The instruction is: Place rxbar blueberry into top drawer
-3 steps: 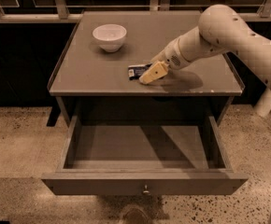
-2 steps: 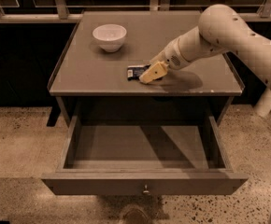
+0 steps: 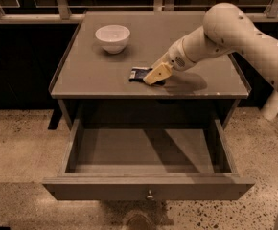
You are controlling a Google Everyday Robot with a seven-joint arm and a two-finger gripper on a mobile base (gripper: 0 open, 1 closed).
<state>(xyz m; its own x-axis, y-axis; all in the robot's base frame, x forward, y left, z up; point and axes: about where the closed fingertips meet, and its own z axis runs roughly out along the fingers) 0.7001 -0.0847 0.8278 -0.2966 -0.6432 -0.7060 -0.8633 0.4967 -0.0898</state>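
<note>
The rxbar blueberry [image 3: 138, 74], a dark blue flat bar with a white patch, lies on the grey table top [image 3: 91, 71] near its front middle. My gripper [image 3: 154, 75] reaches down from the right on its white arm; its yellowish fingers [image 3: 157, 73] sit over the bar's right end and hide part of it. The top drawer [image 3: 148, 190] is pulled wide open below the table top, its inside bare, with a small metal knob [image 3: 149, 194] at the front panel's centre.
A white bowl [image 3: 112, 38] stands at the back left of the table top. A railing and dark windows run behind the table. The floor is speckled stone. The arm's white link crosses the right side of the table.
</note>
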